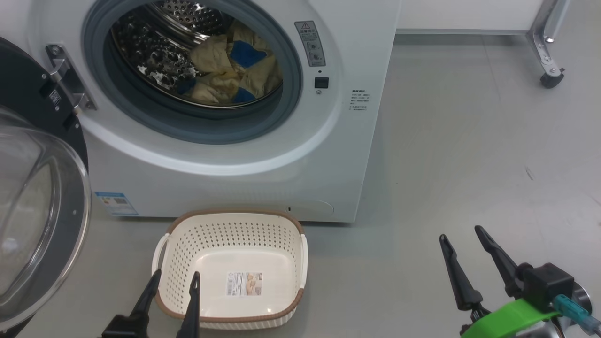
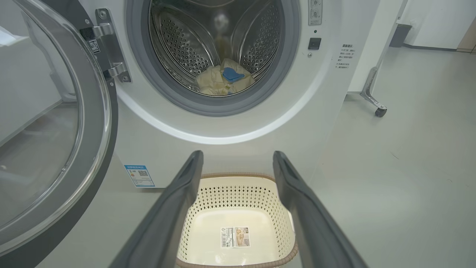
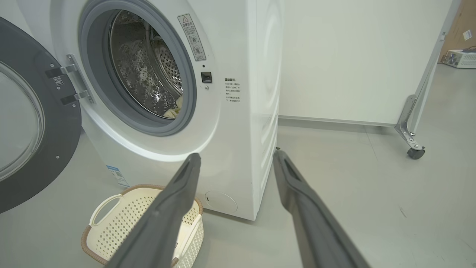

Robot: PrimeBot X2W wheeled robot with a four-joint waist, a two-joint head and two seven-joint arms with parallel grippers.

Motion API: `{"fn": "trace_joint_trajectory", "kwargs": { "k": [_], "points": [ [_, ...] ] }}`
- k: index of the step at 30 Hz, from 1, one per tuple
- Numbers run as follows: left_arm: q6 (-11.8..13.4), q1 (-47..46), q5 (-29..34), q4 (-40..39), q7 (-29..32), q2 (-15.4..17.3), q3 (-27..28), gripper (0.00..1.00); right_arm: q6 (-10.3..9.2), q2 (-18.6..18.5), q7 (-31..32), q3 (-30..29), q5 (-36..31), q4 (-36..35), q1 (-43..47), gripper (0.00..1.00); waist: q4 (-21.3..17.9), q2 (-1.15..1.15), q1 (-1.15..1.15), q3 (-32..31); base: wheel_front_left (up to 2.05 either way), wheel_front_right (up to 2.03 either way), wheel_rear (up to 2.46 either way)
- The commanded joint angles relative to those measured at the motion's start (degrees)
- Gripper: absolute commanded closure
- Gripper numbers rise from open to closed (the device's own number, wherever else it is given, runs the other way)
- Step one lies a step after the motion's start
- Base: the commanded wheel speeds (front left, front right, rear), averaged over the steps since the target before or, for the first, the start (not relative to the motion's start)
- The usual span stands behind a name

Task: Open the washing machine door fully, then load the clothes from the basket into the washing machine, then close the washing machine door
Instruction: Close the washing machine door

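The white washing machine (image 1: 244, 178) stands before me with its round black-rimmed door (image 1: 42, 206) swung open to the left. Cream-yellow clothes (image 1: 220, 65) with blue patches lie inside the steel drum; the left wrist view has them too, clothes (image 2: 223, 80). The cream basket (image 1: 235, 234) sits on the floor in front of the machine, with nothing but a label on its base. My left gripper (image 1: 174, 278) hangs open over the basket's near left rim. My right gripper (image 1: 462, 234) stands open over bare floor to the right, holding nothing.
A metal frame leg on a black castor (image 1: 550, 79) stands at the far right beside a white wall panel. Grey floor (image 1: 469, 164) stretches to the right of the machine. The open door (image 2: 48, 141) juts out on the left.
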Motion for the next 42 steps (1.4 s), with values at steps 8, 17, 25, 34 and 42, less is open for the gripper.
{"fn": "trace_joint_trajectory", "kwargs": {
  "k": [8,17,25,34,42],
  "points": [
    [16.2,-3.1,0.3,-1.5,1.0,1.7,1.5,0.00,-0.16,-0.5,-0.1,1.0,0.3,-1.9,-1.3,0.00,0.0,0.00,0.00,-0.1,-1.76,1.76,0.00],
    [14.9,-3.5,-0.1,-2.1,0.2,1.7,1.3,0.00,-0.16,-0.5,-0.1,0.7,0.4,-1.8,-1.2,0.00,0.5,0.00,0.00,-0.2,-1.70,1.70,0.00],
    [14.6,-3.6,0.0,-2.3,-0.3,1.8,1.3,0.00,-0.16,-0.5,-0.2,0.8,0.3,-1.7,-1.6,0.00,0.9,0.00,0.00,0.1,-0.67,0.67,0.00],
    [14.8,-4.0,0.1,-2.3,-0.4,2.0,1.4,0.00,-0.16,-0.5,-0.5,0.4,0.4,-1.3,-1.7,0.00,1.0,0.00,0.00,0.5,-0.01,0.01,0.00],
    [14.8,-4.2,0.0,-2.2,-0.5,2.0,1.3,0.00,-0.16,-0.5,-0.6,-0.1,0.1,-1.3,-1.9,0.00,2.0,0.00,0.00,0.4,0.00,0.00,0.00]
  ]
}}
